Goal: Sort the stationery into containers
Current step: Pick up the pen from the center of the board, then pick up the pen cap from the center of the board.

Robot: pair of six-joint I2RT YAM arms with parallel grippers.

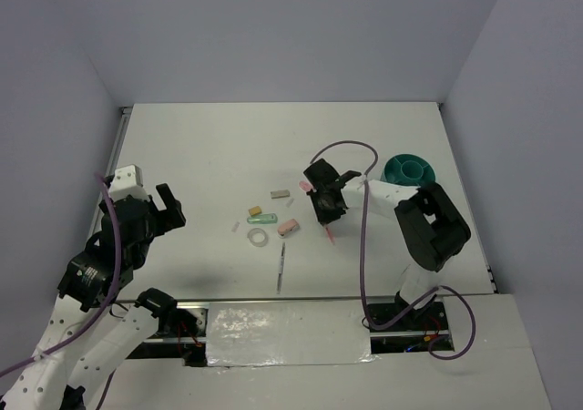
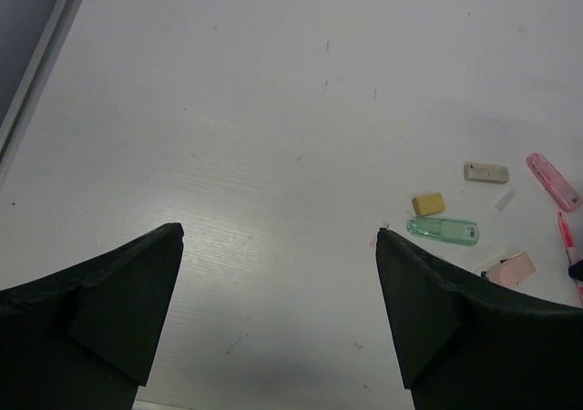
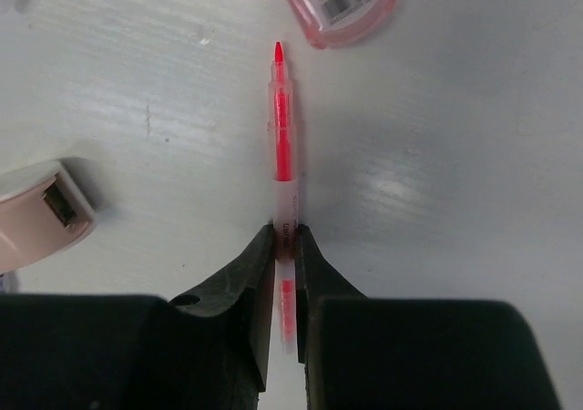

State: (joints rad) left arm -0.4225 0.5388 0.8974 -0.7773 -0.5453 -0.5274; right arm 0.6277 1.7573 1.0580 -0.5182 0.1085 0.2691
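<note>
Right wrist view: right tool (image 3: 285, 237) pinches pink pen (image 3: 283, 146) mid-barrel, long axis straight up the frame, tip away. Top external: teal organiser (image 1: 390, 166) sits right of it. Left tool (image 2: 278, 237) is spread, at far left.

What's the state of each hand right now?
Left hand: open, holding nothing.
Right hand: closed on the pink pen.
</note>
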